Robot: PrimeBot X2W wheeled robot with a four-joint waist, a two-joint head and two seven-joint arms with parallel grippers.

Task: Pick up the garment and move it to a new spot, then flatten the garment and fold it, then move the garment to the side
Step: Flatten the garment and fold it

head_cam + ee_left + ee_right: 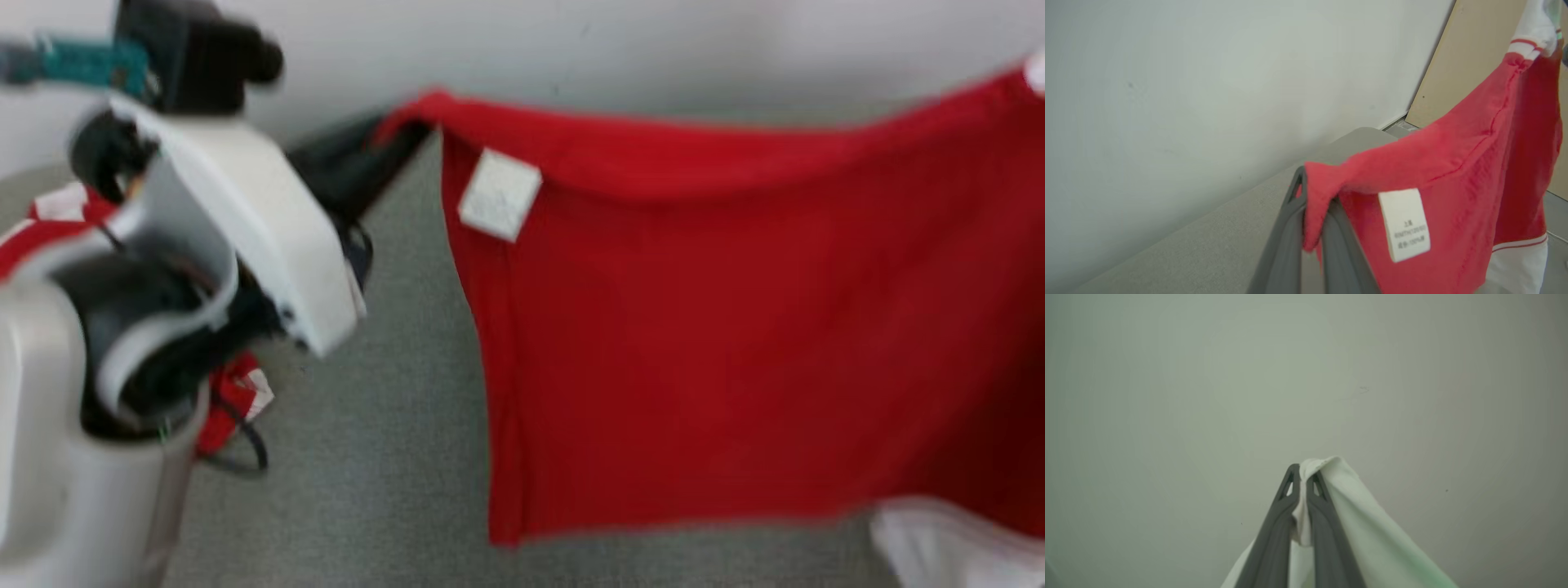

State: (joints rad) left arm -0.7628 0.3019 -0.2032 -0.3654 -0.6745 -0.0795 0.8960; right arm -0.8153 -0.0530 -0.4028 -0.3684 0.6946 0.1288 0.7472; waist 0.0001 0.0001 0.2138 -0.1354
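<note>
Red cloth with white trim: the garment [735, 327] is up in the air, strung like a banner between my two arms. My left end effector [1310, 196] is clamped on a red corner, just beside the little white label [1404, 224]. My right end effector [1303, 472] is pinched on a white bit of cloth at the far end. So the long axis runs side to side across my front. The top edge sags a little in the middle and the rest hangs straight down toward the grey bench [392, 425] below. The head view is blurry, so I can't tell if the bottom hem touches the bench or hangs just clear. Neither arm is nearer, each one has an end. My guess is that laying it on a fresh spot comes next. That would mean lowering both ends together so it lands flat, not bunched.
</note>
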